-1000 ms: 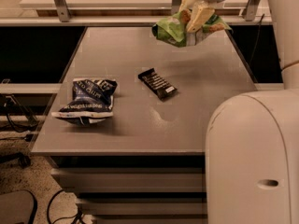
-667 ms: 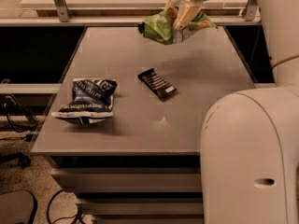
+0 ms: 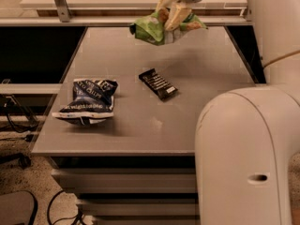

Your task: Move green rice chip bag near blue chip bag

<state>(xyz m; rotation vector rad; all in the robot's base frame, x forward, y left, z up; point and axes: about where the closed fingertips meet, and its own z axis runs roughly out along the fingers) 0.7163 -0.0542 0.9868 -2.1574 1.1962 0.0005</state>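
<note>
The green rice chip bag (image 3: 154,28) hangs in the air above the far middle of the grey table (image 3: 140,125), held by my gripper (image 3: 169,17), whose fingers are shut on its top. The blue chip bag (image 3: 88,102) lies on the table's left side near the left edge. The green bag is well apart from the blue one, up and to its right.
A small black bar wrapper (image 3: 158,84) lies in the table's middle, between the two bags. My white arm body (image 3: 243,153) fills the lower right. A shelf rail (image 3: 61,3) runs behind the table. Cables and a chair base (image 3: 14,130) lie on the floor at left.
My gripper has carried the green bag leftward above the far edge of the table. The blue bag and the black wrapper have not moved.
</note>
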